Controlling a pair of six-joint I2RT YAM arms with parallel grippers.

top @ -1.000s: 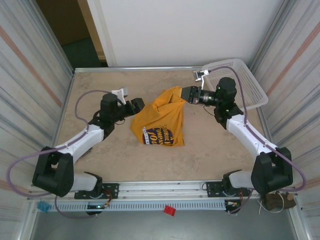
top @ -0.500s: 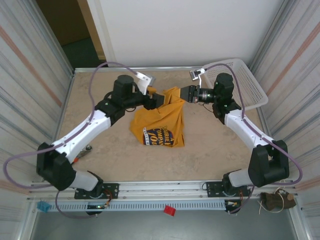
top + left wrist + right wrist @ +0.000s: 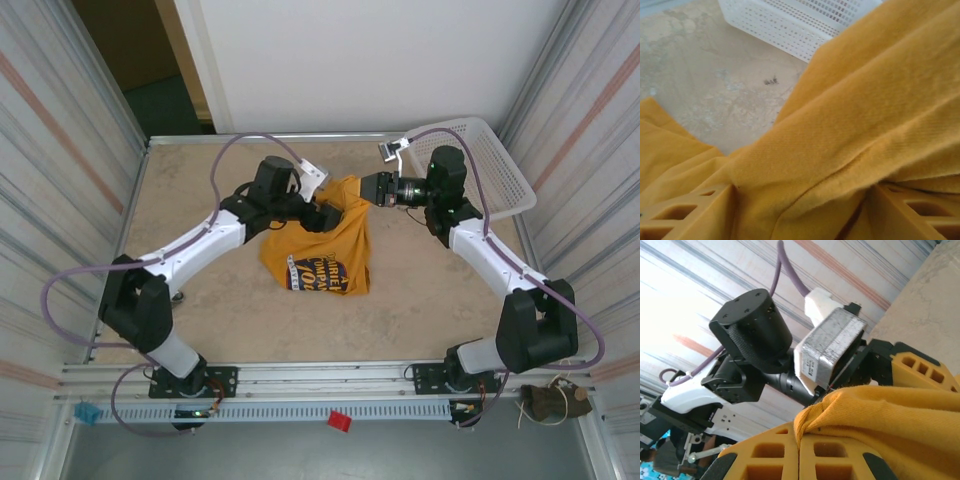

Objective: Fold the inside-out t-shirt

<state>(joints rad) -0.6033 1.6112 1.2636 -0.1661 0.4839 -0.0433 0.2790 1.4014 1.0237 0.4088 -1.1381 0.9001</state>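
Your right hand [image 3: 367, 188] pinches the raised top of the mustard t-shirt [image 3: 325, 255], fingers closed on cloth — your left hand [image 3: 328, 214], fingers spread, straddles a fold alongside.

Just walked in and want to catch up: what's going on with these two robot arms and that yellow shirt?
The arms are partway into folding the mustard t-shirt, which lies bunched on the table with its dark print facing up. The right pincer is shut on the shirt's far end. The left pincer is open, with a fold of cloth between its fingers, not clamped. A white basket sits in the far right corner.
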